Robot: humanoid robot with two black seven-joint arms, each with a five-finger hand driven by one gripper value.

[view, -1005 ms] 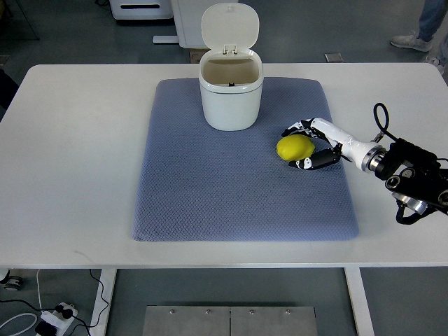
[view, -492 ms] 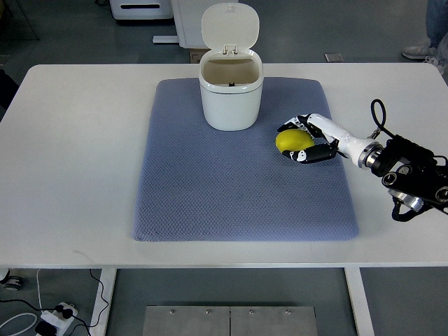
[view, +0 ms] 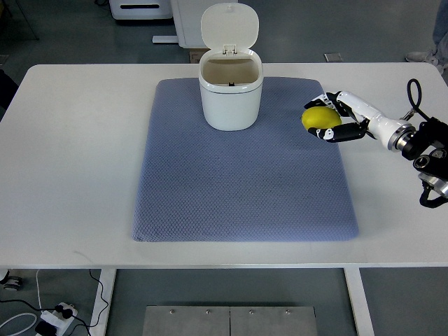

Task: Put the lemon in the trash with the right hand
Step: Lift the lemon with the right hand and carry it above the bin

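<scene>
Top view: right robot hand [view: 329, 120] closed around lemon [view: 320, 117], apparently raised above blue mat [view: 245, 189] edge on counter [view: 77, 161]. Grasp done; transfer into open-lidded white trash bin [view: 231, 94] pending.

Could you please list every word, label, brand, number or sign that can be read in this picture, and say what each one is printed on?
None can be read.
Trash bin and its raised lid: plain white, no print visible.
Lemon, right hand, blue mat and table: no lettering.
White equipment at the top edge: any marking there is too small to tell.
</scene>
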